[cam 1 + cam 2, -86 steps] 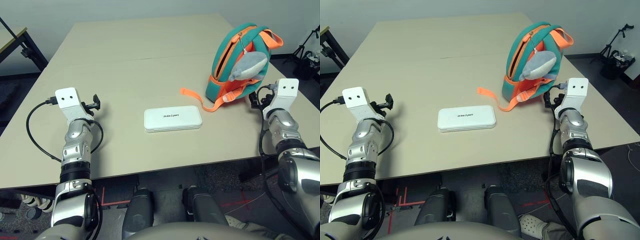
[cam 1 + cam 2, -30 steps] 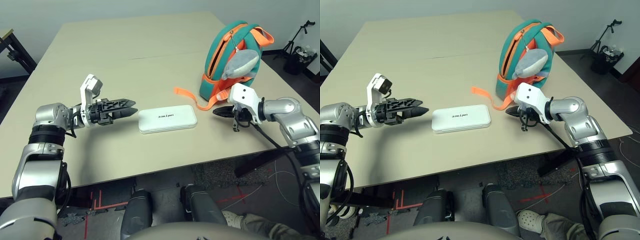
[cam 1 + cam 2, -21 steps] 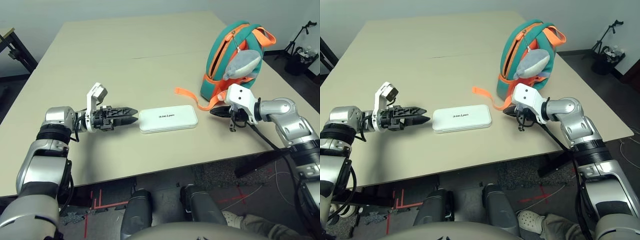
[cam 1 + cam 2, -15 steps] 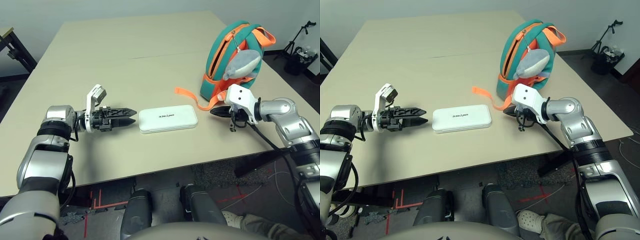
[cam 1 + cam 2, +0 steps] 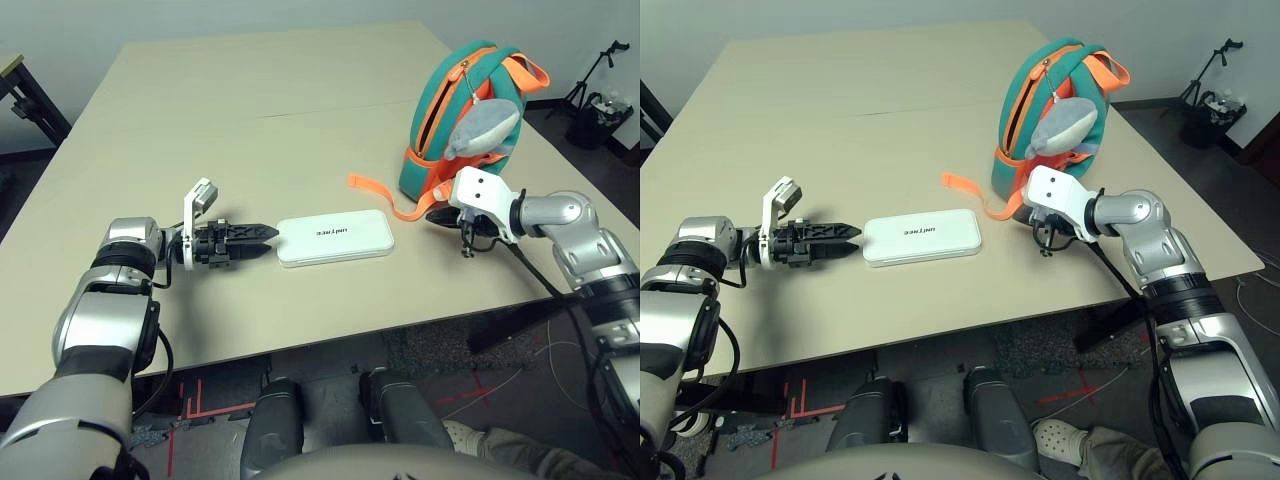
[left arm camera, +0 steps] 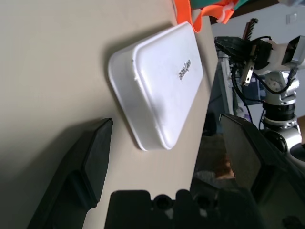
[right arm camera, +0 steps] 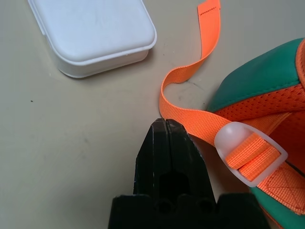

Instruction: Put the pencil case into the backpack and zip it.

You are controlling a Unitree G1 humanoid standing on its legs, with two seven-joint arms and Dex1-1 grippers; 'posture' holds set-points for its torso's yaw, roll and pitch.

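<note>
The white pencil case lies flat in the middle of the table, lettering up. My left gripper lies low over the table at the case's left short end, open; in the left wrist view that end of the pencil case sits just ahead of the gap between the wide-apart fingers. The teal and orange backpack stands upright at the right, its zip open at the top and a grey shark charm hanging on it. My right gripper is shut, its tip beside the loose orange strap at the backpack's foot.
The orange strap trails across the table from the backpack towards the case's far right corner. A clear plastic buckle sits on the strap close to my right fingertips. The table's front edge runs beneath both forearms.
My left arm has dropped towards the table, and its open fingers now sit level with the case's left end. My right gripper has edged slightly closer to the backpack's foot.
</note>
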